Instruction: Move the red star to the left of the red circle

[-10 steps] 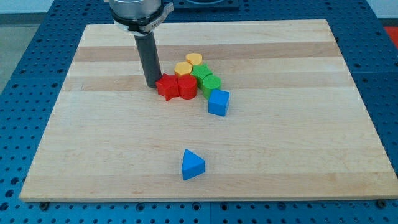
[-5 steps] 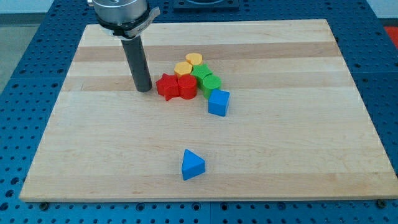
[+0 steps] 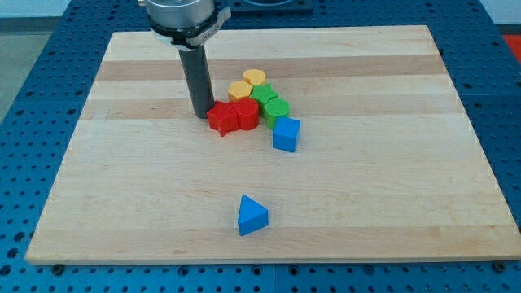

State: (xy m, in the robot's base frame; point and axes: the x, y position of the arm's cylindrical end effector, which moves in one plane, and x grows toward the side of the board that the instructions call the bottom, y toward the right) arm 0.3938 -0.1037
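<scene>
My tip (image 3: 202, 115) rests on the wooden board (image 3: 122, 203), touching or very nearly touching the upper-left edge of the red star (image 3: 221, 119); the dark rod stands upright above it and bears nothing, since it has no jaws, only a blunt end.

Taking the red star as the landmark: the red circle (image 3: 246, 114) sits directly to the view's right of it, the two pressed together. The red star therefore lies on the left side of the red circle. Above and to the right of the star, an orange-yellow block (image 3: 240, 89) leans against the top of the red pair; its shape looks hexagonal, though I cannot be sure. Farther up and right of the star, a yellow block (image 3: 254, 77), heart-shaped, touches the orange-yellow one. To the right of the star, beyond the red circle, two green blocks sit together: one green block (image 3: 262, 94) higher up, and a lower green block (image 3: 277, 107) just right of the circle; their outlines are hard to make out.

Down and right of the star, a blue cube (image 3: 286, 133) with a flat top stands just beneath the lower green one. Well below the star, a blue triangle (image 3: 251, 215) lies alone.
</scene>
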